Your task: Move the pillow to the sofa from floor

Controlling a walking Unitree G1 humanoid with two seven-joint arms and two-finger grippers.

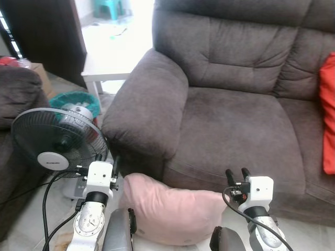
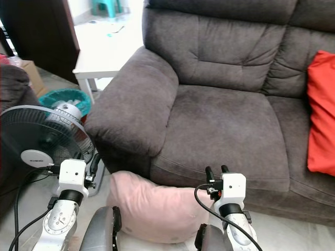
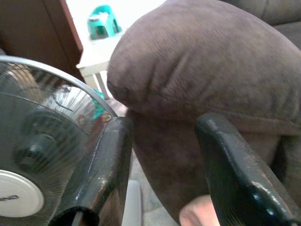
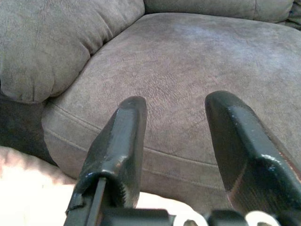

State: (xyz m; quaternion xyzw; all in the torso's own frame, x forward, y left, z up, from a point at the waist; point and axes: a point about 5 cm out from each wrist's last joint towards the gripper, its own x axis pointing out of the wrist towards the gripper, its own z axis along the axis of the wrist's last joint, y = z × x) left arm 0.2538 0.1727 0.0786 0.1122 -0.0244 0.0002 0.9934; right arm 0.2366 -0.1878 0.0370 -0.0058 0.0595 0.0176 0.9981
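Observation:
A pale pink pillow lies on the floor against the front of the dark grey-brown sofa, just below its seat edge. It sits between my two arms. My left gripper is raised at the pillow's left end, beside the sofa's armrest, and stands open with nothing in it; a corner of the pillow shows low between its fingers. My right gripper hovers over the pillow's right end, open and empty, pointing at the seat cushion, with the pillow below it.
A standing fan with trailing black cables is close on my left. Behind it are a teal basket and a white side table. A red cushion leans on the sofa's right side. Another dark seat is far left.

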